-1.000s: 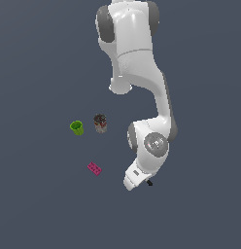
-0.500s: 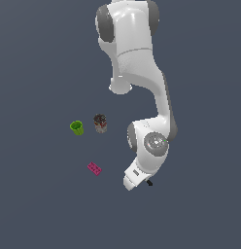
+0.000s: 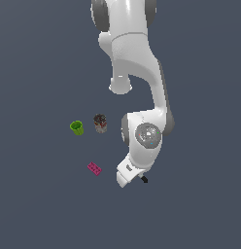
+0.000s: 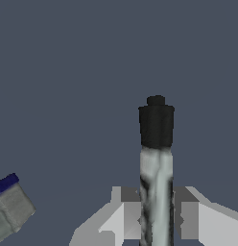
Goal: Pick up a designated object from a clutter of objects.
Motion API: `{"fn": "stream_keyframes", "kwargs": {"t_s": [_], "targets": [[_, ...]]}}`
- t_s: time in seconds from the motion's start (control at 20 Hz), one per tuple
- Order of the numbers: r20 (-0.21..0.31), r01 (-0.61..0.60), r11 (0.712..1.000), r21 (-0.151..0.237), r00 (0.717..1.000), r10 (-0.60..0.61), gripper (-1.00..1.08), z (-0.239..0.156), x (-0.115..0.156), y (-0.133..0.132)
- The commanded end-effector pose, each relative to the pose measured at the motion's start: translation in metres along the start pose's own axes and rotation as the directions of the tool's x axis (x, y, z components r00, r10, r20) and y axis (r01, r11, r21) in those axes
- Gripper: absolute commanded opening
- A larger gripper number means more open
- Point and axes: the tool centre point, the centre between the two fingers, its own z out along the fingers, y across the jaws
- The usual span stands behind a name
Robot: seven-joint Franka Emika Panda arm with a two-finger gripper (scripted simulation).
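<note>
The marker point(image 4: 156, 168), a thin stick with a grey-white body and a black tip, is held up off the dark floor and runs straight between my fingers in the wrist view. My gripper point(image 4: 156, 214) is low over it, with one finger pad point(image 4: 133, 214) pressed on each side of the body; it is shut on the marker. In the exterior view only the marker's black tip point(image 3: 144, 180) sticks out from under the hand, and the gripper point(image 3: 137, 178) is mostly hidden beneath it.
A grey-and-blue blocky item point(image 4: 10, 206) lies close beside the gripper in the wrist view. In the exterior view a magenta studded brick point(image 3: 94, 168), a green cup point(image 3: 77, 128) and a dark brown-red can point(image 3: 99, 123) stand to the exterior view's left of the arm.
</note>
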Motion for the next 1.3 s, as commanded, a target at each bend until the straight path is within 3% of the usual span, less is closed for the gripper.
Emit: {"fn": "stream_keyframes", "kwargs": {"t_s": [0.0, 1.25], "targets": [[-0.001, -0.001, 1.0, -0.001, 1.0, 0.001, -1.0, -0.018, -0.01, 0.009], [-0.003, 0.001, 1.0, 0.0, 1.0, -0.001, -1.0, -0.266, -0.14, 0.135]]}}
